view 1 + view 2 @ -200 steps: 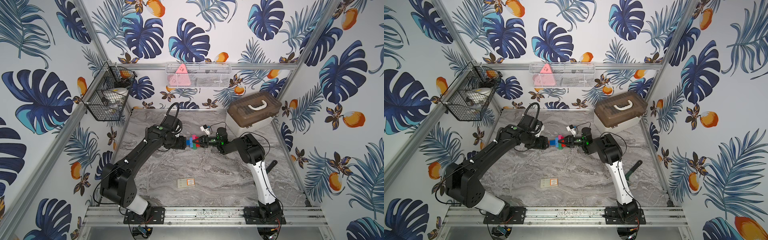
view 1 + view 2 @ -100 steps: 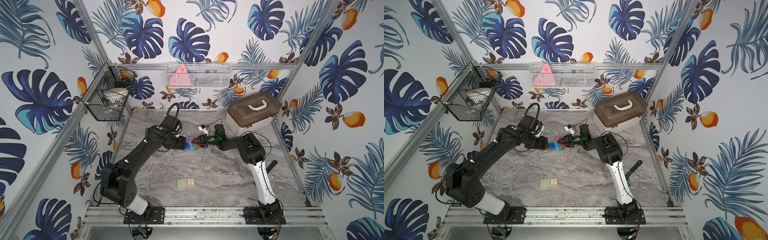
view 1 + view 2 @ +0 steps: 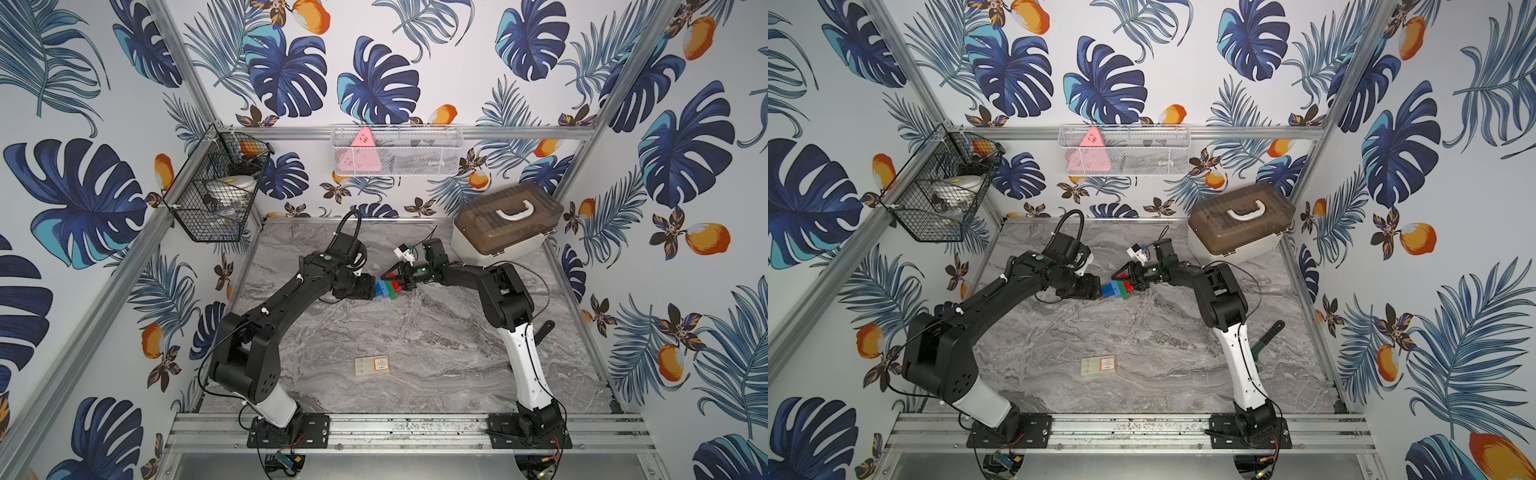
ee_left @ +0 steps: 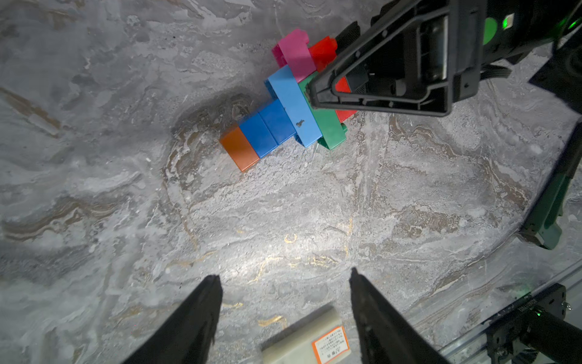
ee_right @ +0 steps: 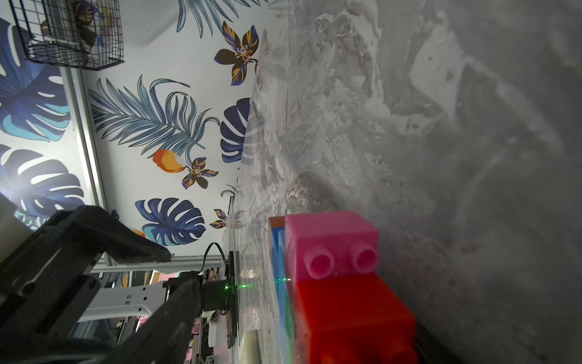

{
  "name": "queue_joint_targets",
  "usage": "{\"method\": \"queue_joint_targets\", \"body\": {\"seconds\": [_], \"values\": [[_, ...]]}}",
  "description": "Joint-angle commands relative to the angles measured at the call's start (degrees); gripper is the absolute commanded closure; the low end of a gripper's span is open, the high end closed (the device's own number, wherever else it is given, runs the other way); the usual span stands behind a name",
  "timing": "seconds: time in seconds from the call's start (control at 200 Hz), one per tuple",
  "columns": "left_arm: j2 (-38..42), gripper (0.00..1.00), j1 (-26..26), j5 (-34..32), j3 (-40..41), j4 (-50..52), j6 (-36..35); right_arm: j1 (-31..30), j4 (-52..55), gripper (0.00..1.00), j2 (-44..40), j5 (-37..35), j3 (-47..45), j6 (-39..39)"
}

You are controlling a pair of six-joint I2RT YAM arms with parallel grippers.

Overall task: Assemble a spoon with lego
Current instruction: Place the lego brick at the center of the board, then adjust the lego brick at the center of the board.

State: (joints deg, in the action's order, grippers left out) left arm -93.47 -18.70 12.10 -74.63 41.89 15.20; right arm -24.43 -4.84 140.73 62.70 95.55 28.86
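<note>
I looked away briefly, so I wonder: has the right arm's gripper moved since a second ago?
Only slightly. The right gripper is still in nearly the same place, but its jaws have opened around the spoon.

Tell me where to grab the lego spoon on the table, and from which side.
Probably best: take the spoon by its narrow orange-and-blue stem, from above, jaws across the stem's flat sides. It lies flat on the table; the stem is free, while the open right gripper crowds the wider head.

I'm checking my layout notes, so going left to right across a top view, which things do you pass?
black wire basket → spoon → brown-lidded box
</note>
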Motion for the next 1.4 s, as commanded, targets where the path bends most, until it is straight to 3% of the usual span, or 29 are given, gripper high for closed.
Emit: {"method": "queue_joint_targets", "body": {"seconds": [0.0, 0.335, 0.67, 0.941, 1.396], "values": [[-1.9, 0.29, 0.4, 2.2, 0.5, -6.8, -2.6, 0.3, 23.0, 0.00, 2.9, -20.5, 2.2, -11.3], [-6.4, 0.29, 6.1, 9.5, 1.2, -18.3, -1.4, 1.3, 29.7, 0.00, -1.8, -35.7, 4.8, -15.0], [-15.4, 0.30, 6.7, 15.7, -1.6, -29.2, 2.8, 1.6, 35.3, 0.00, -7.1, -45.8, 9.2, -17.6], [-18.4, 0.29, 6.7, 18.7, -2.1, -34.1, 4.7, 3.1, 38.3, 0.00, -8.9, -47.5, 10.2, -18.3], [-27.1, 0.30, 1.0, 22.0, -4.7, -43.4, 9.4, 3.4, 36.3, 0.00, -26.9, -48.9, 3.2, -17.3]]}}
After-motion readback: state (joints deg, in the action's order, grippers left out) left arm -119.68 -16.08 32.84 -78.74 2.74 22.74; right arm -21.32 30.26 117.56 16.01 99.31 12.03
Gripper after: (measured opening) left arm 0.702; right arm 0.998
